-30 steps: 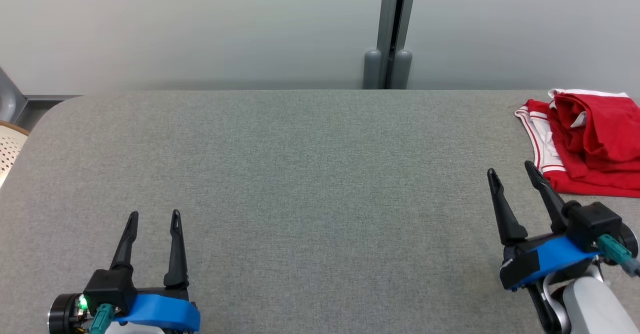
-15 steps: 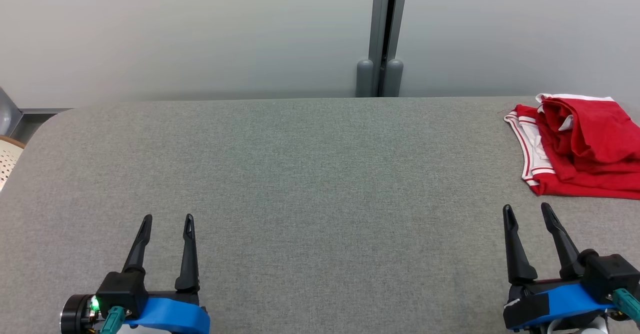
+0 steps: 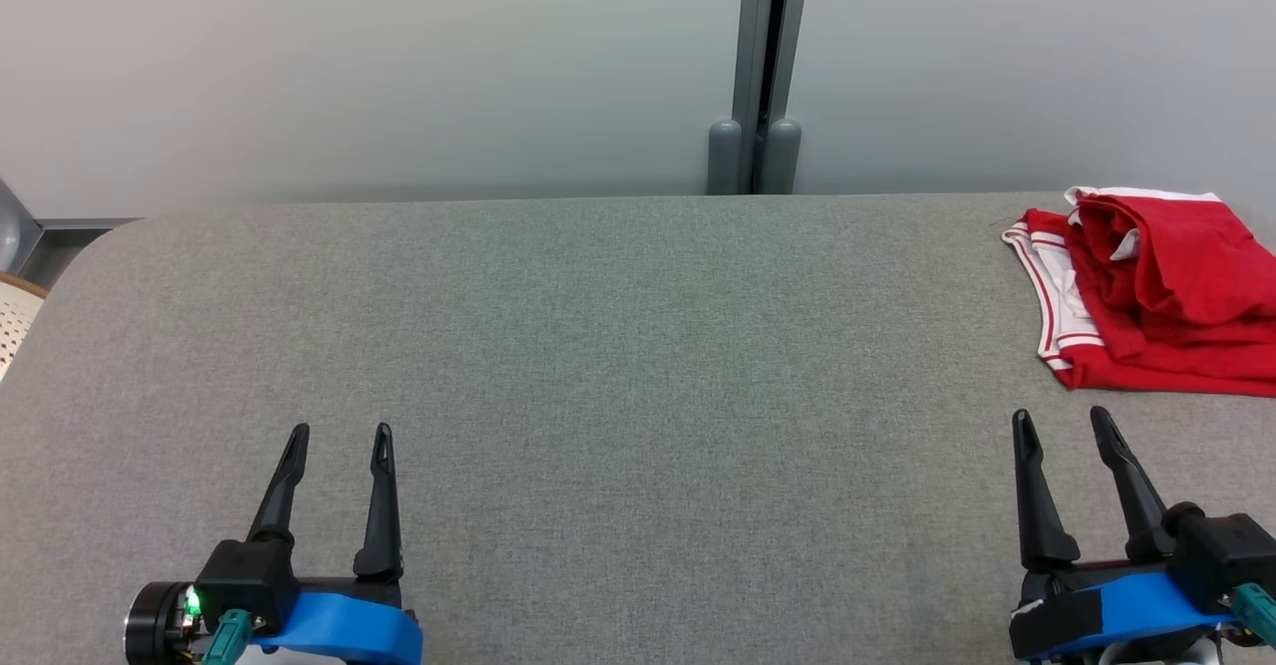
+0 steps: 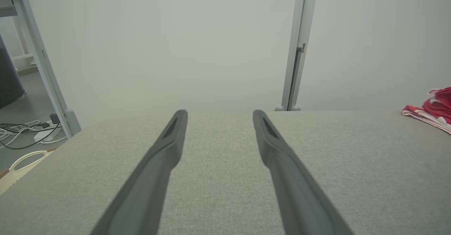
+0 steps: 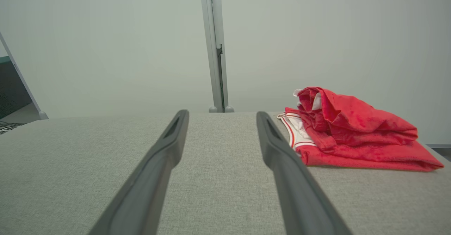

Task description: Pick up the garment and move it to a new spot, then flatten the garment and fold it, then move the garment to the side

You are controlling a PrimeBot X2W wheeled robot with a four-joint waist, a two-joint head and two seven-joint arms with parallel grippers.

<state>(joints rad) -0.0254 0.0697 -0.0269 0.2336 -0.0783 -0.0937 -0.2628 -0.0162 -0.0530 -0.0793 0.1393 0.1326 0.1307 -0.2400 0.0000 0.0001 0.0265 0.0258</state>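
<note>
The crumpled red fabric garment with white striped trim (image 3: 1166, 286) lies in a loosely folded heap at the far right of the grey fabric-covered bench (image 3: 638, 346), close to its back edge, with the striped band turned toward the bench's middle. Nearest it, the right end effector (image 3: 1058, 418) is at the front right, its two long dark fingers spread apart with nothing between them, tips short of the garment's near hem. The left end effector (image 3: 340, 432) is well apart at the front left, likewise parted and empty. Behind the bench stands a pale wall (image 3: 399, 67) with a grey vertical post (image 3: 763, 67).
</note>
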